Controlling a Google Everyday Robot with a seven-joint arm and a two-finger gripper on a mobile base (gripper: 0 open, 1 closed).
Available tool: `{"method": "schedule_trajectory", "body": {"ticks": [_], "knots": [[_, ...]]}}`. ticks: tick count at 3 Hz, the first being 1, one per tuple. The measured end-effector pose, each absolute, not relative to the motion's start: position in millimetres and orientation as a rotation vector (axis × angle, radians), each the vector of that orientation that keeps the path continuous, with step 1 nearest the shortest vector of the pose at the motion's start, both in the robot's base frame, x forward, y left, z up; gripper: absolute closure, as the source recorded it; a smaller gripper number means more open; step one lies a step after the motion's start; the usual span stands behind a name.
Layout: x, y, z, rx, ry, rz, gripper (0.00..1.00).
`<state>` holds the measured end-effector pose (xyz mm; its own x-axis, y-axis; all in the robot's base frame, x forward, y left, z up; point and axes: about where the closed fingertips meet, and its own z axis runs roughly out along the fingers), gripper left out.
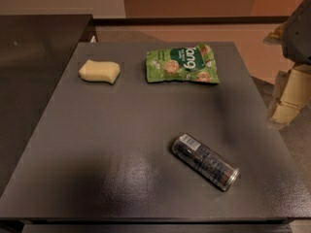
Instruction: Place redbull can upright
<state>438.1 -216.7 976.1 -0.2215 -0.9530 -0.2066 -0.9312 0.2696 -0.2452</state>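
Three things lie on the counter (121, 144), and we take them from the near edge outward. Closest to us is the can (205, 162), in the near right part of the dark top. It lies on its side, not upright, and on a slant: the end with the white label patch points to the far left, the silver-rimmed end to the near right. Its body is dark with red marks. Nothing touches it.

Farther back and off to the right we see the end effector (286, 101), a pale beige piece beyond the counter's right edge, over the floor (296, 140). A grey part of the arm (299, 30) sits above it in the upper right corner, and the right border cuts both off. The end effector is fully open. We see nothing in its grasp, and it touches neither the counter nor any of the three things. The can is well apart from it, nearer to us and to its left.

Farthest back, a pale yellow block (99, 72) rests at the far left of the counter. A green bag (182, 63) lies flat at the far middle, to the block's right. The two are apart from each other and well apart from the can.
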Motion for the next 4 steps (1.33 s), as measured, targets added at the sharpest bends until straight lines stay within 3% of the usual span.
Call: {"method": "schedule_trajectory", "body": {"ticks": [2, 4], "knots": [[439, -208, 978, -1.785, 2.188, -0.088, 0.0], [426, -144, 963, -2.175, 1.814, -0.005, 0.0]]}}
